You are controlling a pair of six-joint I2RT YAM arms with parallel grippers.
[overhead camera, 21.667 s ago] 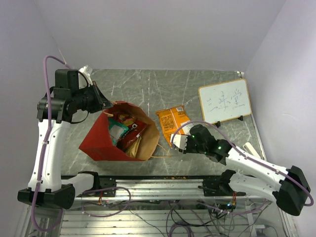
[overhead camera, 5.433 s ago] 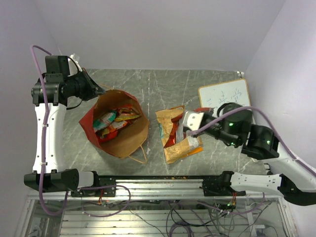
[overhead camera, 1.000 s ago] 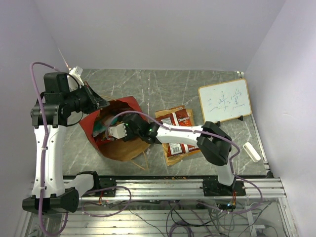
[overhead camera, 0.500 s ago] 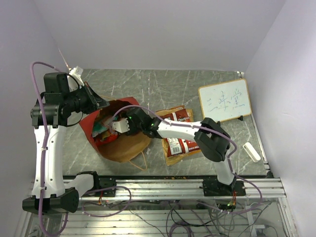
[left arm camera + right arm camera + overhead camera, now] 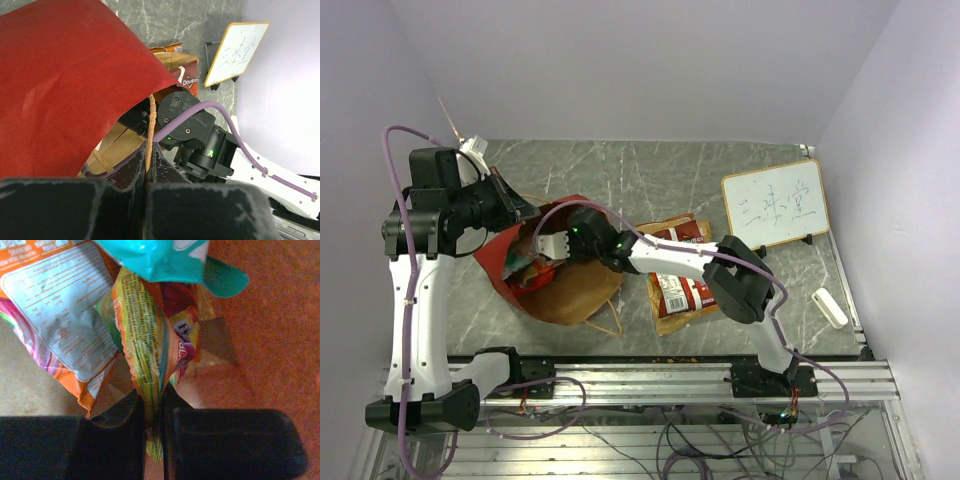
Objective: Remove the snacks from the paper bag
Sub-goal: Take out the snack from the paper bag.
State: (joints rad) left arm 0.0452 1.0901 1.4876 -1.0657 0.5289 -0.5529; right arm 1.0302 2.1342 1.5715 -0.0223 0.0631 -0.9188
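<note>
The red paper bag (image 5: 565,295) lies open at the left, its red outside filling the left wrist view (image 5: 60,85). My left gripper (image 5: 525,212) is shut on the bag's tan twine handle (image 5: 149,125) and holds the mouth up. My right gripper (image 5: 548,248) reaches inside the bag and is shut on the edge of a yellow-green snack packet (image 5: 147,340). An orange packet (image 5: 55,305) and a teal packet (image 5: 165,260) lie beside it inside the bag. Two packets, a red one (image 5: 682,290) on a brown-orange one (image 5: 672,316), lie on the table right of the bag.
A white framed whiteboard (image 5: 775,205) stands at the back right, also in the left wrist view (image 5: 235,52). A small white object (image 5: 829,307) lies near the table's right edge. The right arm stretches across the packets on the table.
My right gripper has moved left and into the bag over the last few seconds. The left gripper keeps holding the handle.
</note>
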